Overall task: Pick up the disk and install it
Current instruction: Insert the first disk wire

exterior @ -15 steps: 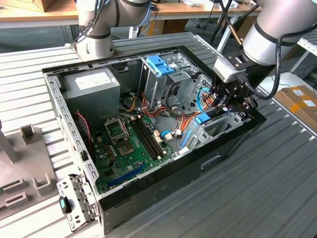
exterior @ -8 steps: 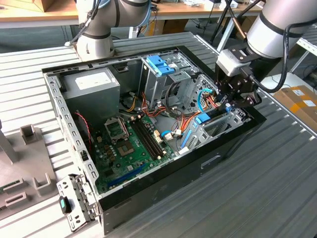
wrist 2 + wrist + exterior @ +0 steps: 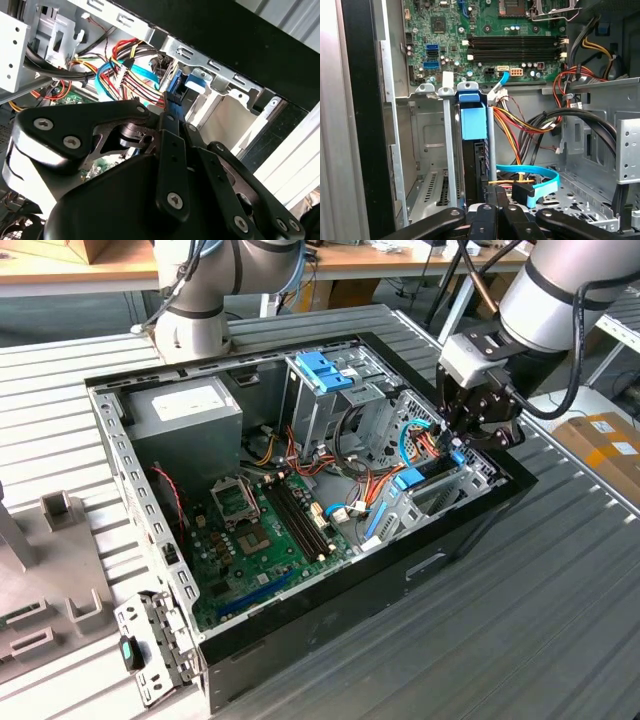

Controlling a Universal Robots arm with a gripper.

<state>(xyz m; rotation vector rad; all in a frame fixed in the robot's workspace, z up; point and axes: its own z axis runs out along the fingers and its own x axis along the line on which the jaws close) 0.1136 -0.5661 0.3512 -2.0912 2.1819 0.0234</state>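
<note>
The disk point(image 3: 479, 165) stands on edge in a narrow slot of the drive bay at the open computer case's corner, its blue plastic bracket point(image 3: 472, 122) at the end toward the motherboard. In the exterior view that blue bracket point(image 3: 409, 478) shows in the bay at the case's right end, just below my gripper point(image 3: 457, 450). My gripper point(image 3: 496, 202) reaches down into the bay, and its black fingers point(image 3: 170, 150) are shut right by the disk's near edge. The disk's label face is hidden.
The open case point(image 3: 440, 550) lies on a ribbed metal table. Inside are the green motherboard point(image 3: 270, 530), a grey power-supply box point(image 3: 185, 410), a drive cage with a blue latch point(image 3: 325, 370) and bundled cables point(image 3: 540, 125). A blue ribbon cable point(image 3: 540, 180) lies beside the bay. A second arm's base point(image 3: 195, 310) stands behind.
</note>
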